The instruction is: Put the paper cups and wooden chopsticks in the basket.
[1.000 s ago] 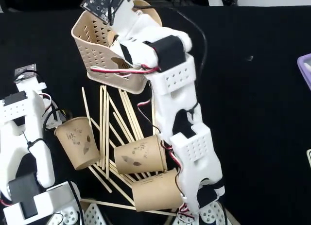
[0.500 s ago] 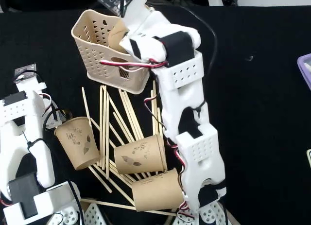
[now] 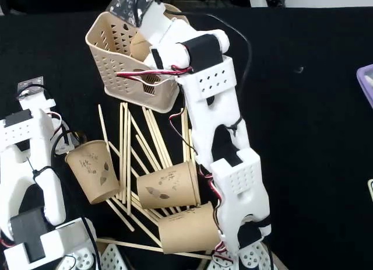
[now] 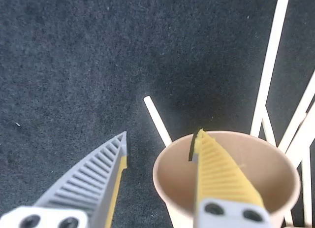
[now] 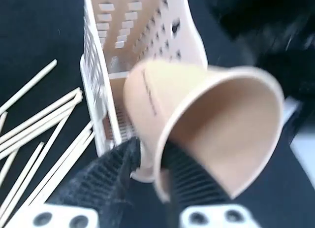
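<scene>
One paper cup (image 5: pixel 197 119) was in the air over the near end of the basket (image 5: pixel 98 65), tilted, with its open mouth turned toward the wrist camera. The right pincer (image 5: pixel 150 151) was clamped on the rim of this cup, with 1 black finger inside the mouth and 1 outside on the wall. In the high view the basket (image 3: pixel 111 48) stood at the far side of the table (image 3: pixel 303 136), under the right arm's wrist.

3 other cups were on the table. One cup (image 3: pixel 93 171) lay on its side nearest to the left arm. The left pincer (image 4: pixel 161 134) was apart over it, 1 yellow finger inside its mouth and the other finger outside over the cloth; I could not tell if a finger touched the rim. The middle cup (image 3: pixel 169 185) and the front cup (image 3: pixel 186 226) lay on their sides just beside the right arm, the front one nearer to the arm's base.

The wooden chopsticks (image 3: pixel 125 147) lay scattered between the basket and the cups, and several passed under the lying cups.

The table was covered with a black cloth. At its right edge a purple object (image 3: pixel 367 77) showed partly.
</scene>
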{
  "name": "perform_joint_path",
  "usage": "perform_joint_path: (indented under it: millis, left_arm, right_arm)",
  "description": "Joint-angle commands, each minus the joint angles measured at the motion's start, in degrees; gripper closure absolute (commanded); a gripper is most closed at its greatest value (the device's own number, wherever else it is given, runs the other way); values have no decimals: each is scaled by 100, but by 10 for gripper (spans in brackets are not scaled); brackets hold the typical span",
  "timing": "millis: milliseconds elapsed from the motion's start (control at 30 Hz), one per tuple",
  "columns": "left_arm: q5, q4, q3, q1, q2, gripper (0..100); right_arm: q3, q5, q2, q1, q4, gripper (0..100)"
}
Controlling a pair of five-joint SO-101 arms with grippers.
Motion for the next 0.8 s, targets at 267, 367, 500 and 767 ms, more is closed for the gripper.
perform_joint_path:
  millis: [267,367,500,767]
  left_arm:
    - [35,-35,-31,40,-220,780]
    - [35,-35,-40,48,-220,780]
    - [35,-35,-40,48,-220,780]
    - [35,-35,-40,48,-220,780]
  right_arm:
    - [-453,1749,-435,35,158,988]
    - [-435,2048,-435,35,167,988]
    - [-462,2321,-435,-62,158,988]
    - [-453,2541,-567,-378,149,988]
